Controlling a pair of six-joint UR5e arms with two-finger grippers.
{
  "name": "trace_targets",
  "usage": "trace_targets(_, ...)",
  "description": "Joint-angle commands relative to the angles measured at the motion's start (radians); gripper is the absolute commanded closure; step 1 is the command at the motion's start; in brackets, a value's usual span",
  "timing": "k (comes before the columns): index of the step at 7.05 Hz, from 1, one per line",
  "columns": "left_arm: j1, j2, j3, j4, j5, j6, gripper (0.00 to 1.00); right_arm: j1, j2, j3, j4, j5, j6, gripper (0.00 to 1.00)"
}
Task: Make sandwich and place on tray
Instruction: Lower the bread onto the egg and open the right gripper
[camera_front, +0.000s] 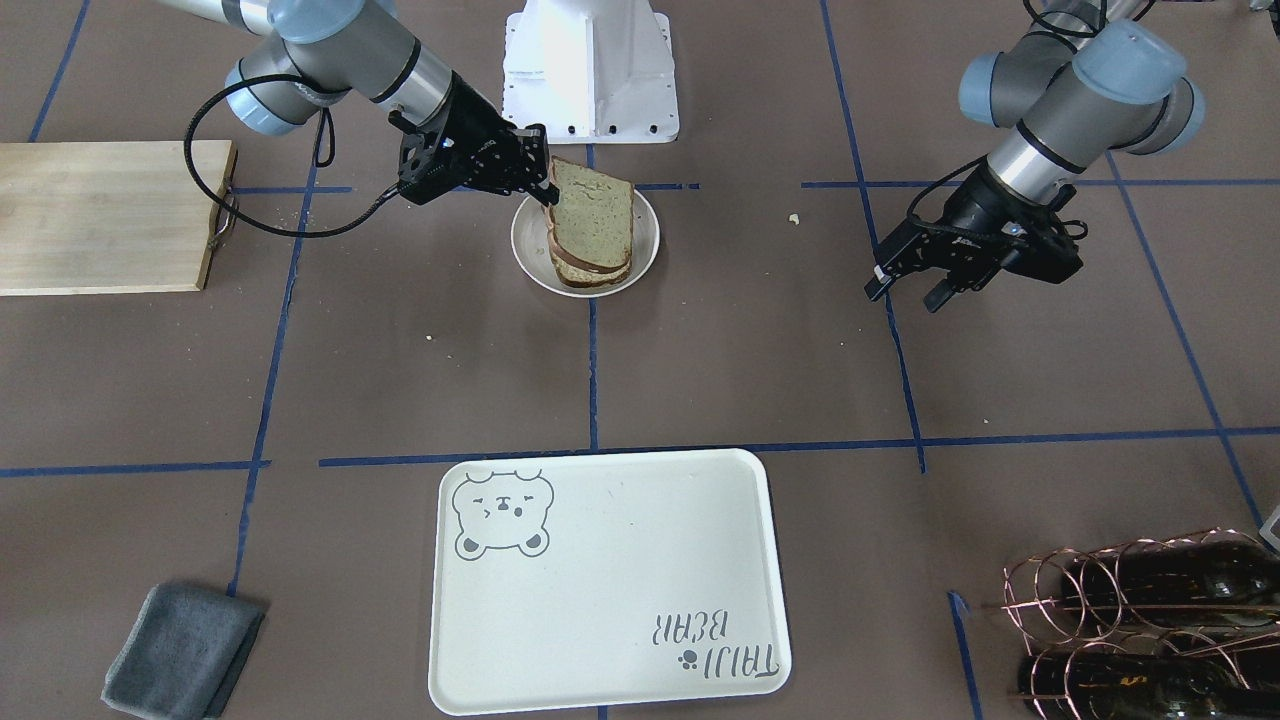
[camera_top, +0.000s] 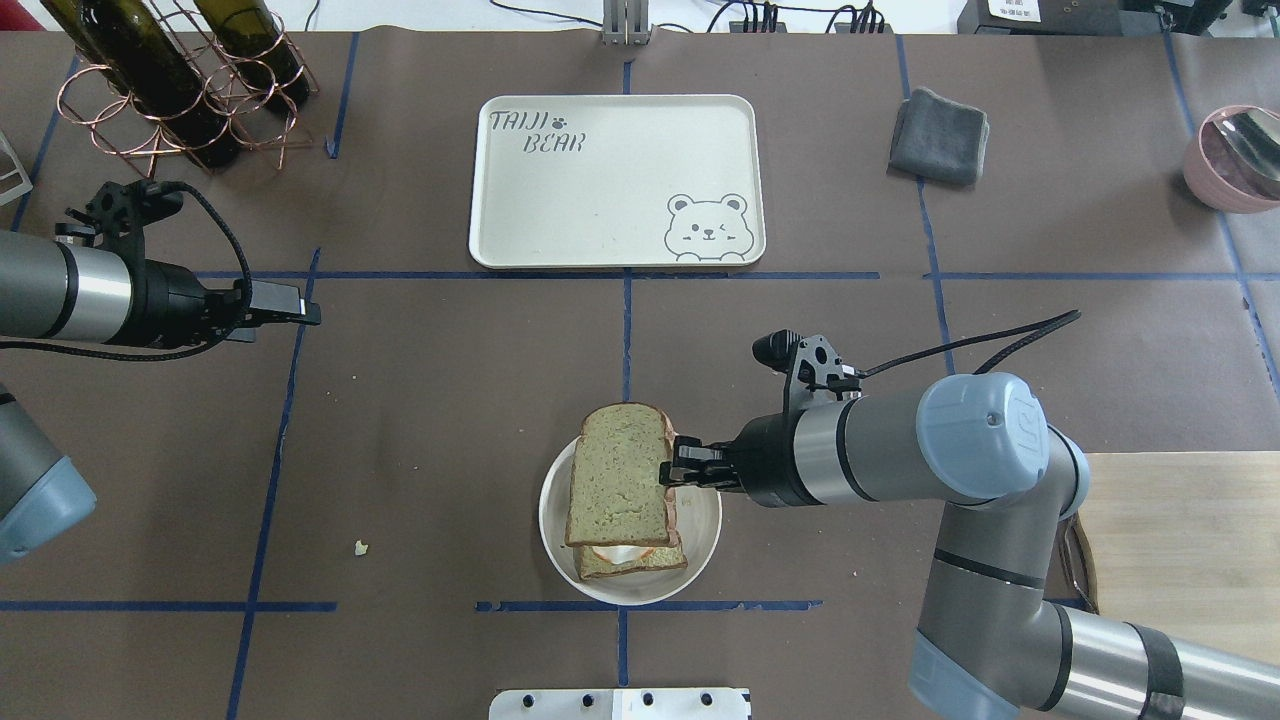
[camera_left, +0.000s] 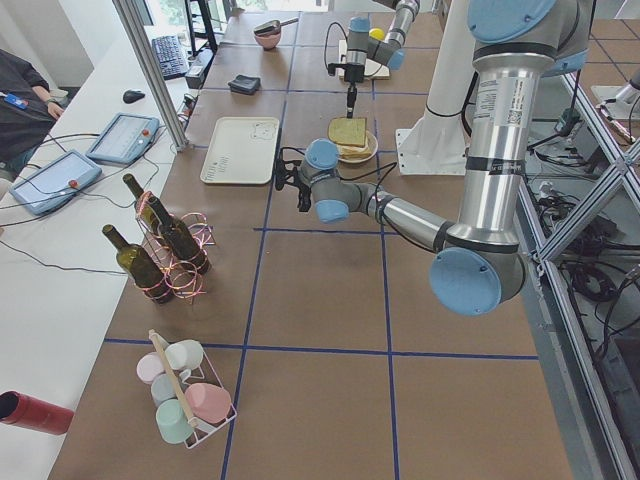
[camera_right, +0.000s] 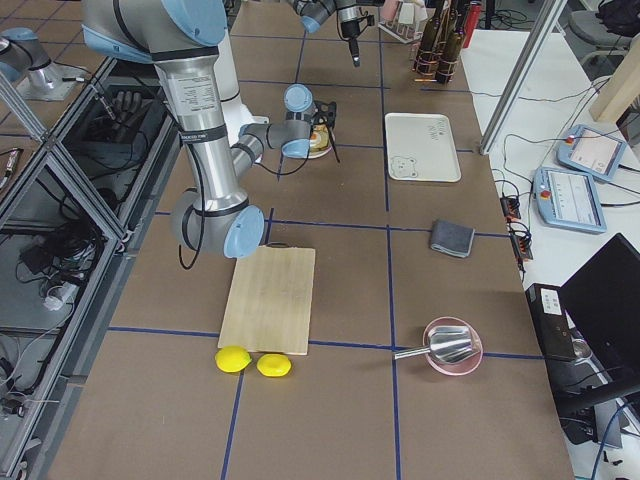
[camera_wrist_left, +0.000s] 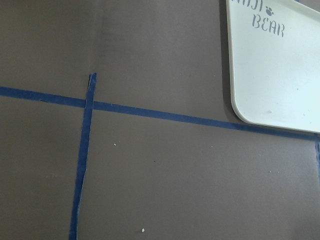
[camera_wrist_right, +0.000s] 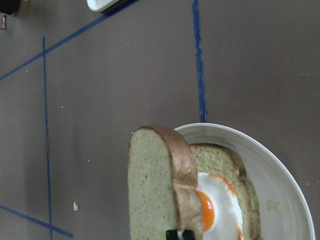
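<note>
My right gripper is shut on the edge of the top bread slice and holds it tilted over the small round white plate. In the front view this gripper holds the slice tilted, broad face up. In the right wrist view the held slice stands beside the fried egg, which lies on the lower slice on the plate. The cream tray with the bear drawing lies bare nearer than the plate in the front view. My left gripper is open and empty, far off to the side.
A wooden board lies on my right. A grey cloth lies right of the tray. A copper rack of wine bottles stands at the far left. A pink bowl sits at the far right. Crumbs dot the table.
</note>
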Motion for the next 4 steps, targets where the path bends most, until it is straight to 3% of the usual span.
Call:
trace_targets(1, 0.004, -0.01, 0.0, 0.001, 0.0, -0.002, 0.0, -0.027, 0.002, -0.005, -0.067, -0.024, -0.005, 1.0)
trace_targets(2, 0.014, -0.013, 0.002, 0.001, 0.0, -0.004, 0.0, -0.027, 0.002, -0.006, -0.079, -0.028, -0.005, 0.67)
trace_targets(3, 0.031, -0.035, 0.005, 0.003, 0.002, -0.014, 0.0, -0.027, 0.002, -0.005, -0.09, -0.037, -0.006, 0.01)
trace_targets(4, 0.066, -0.077, 0.015, 0.006, 0.016, -0.048, 0.0, -0.015, 0.021, 0.002, -0.13, -0.034, -0.008, 0.0)
